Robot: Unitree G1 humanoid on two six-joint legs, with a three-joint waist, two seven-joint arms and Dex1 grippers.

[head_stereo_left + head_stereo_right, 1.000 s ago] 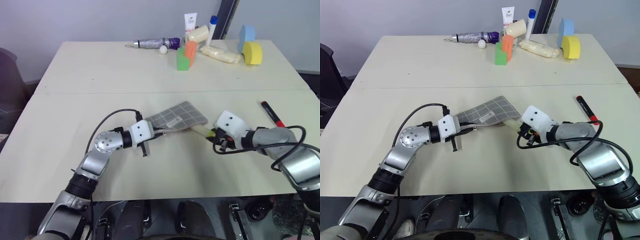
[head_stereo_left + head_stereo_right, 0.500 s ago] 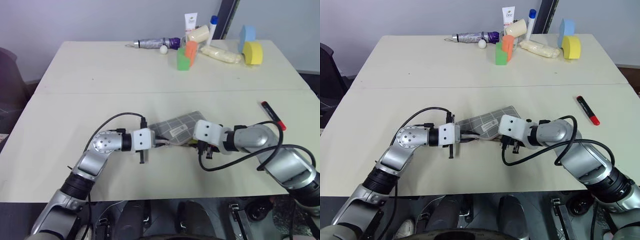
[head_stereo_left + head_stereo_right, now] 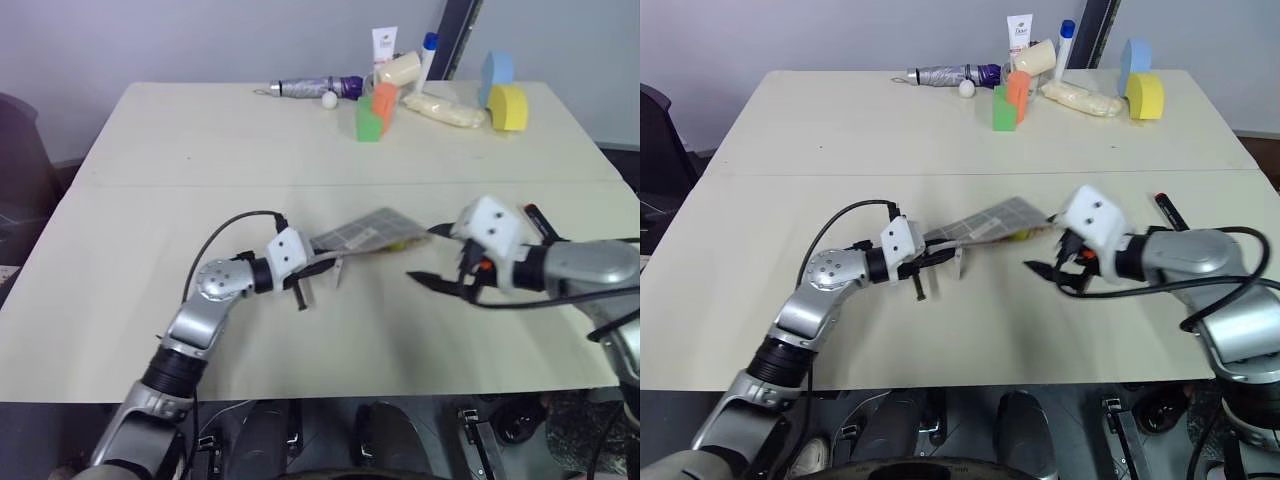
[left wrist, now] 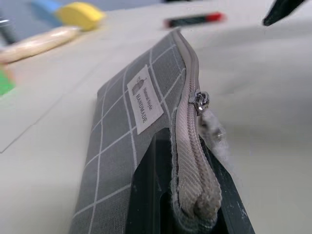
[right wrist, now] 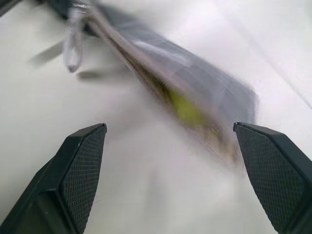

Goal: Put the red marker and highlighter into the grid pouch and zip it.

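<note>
One done: highlighter (image 5: 183, 108) sits yellow inside grid pouch (image 3: 365, 232)
Left: red marker (image 3: 1166, 210) at 3 o'clock of pouch, unzipped
Left gripper (image 3: 318, 266): clamped on pouch end
Right gripper (image 3: 436, 256): fingers apart, empty

Silver arms, white wrists, black cables.

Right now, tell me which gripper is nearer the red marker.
Right. The right gripper hangs open above the table just beside the red marker, which lies behind its wrist. The left gripper is farther off, shut on the grid pouch near the table's middle.
</note>
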